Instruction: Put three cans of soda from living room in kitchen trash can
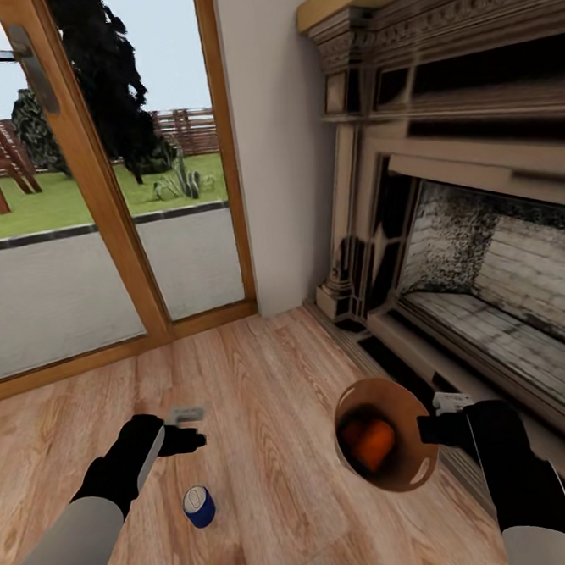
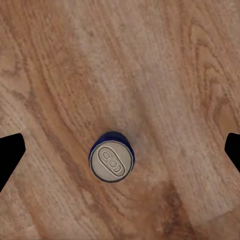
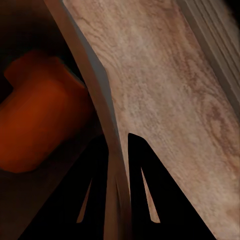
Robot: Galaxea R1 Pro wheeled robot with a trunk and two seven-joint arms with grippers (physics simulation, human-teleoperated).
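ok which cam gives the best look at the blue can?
Left wrist view: the blue can stands upright on the wood floor, seen top-down, centred between the open left fingers. Head view shows it smaller, below the left gripper.

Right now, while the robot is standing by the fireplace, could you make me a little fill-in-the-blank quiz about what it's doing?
1. The right gripper pinches the rim of the trash can, and lying inside the bin is an ____ can.
2. The blue can stands upright on the wooden ____.
3. In the left wrist view, the blue can sits between the left gripper's two fingertips, which are spread ____.

Missing words: orange; floor; open
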